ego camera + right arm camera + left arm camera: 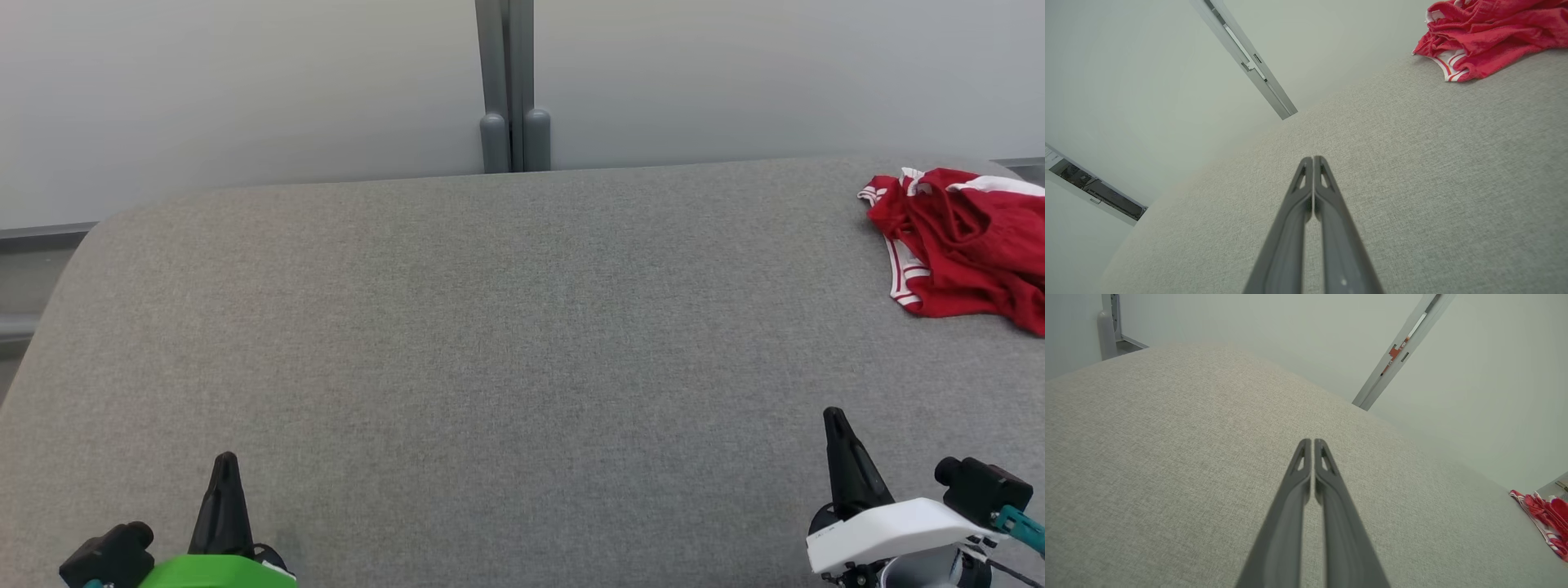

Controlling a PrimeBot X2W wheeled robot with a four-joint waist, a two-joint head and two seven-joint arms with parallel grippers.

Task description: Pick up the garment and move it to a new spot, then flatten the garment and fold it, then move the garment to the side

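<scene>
We are seeing one red garment (963, 245) lying crumpled at the far right of the grey tabletop (490, 327). Our two claws are hovering near us, the left claw (226, 459) and the right claw (833, 415), both clenched, grasping nothing.

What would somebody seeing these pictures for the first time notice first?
The eye goes first to the red garment, white-striped and crumpled in a heap at the far right edge of the grey padded surface, the one spot of colour. Next come the left pincer and the right pincer, both shut, at the near corners and well short of the cloth.
</scene>
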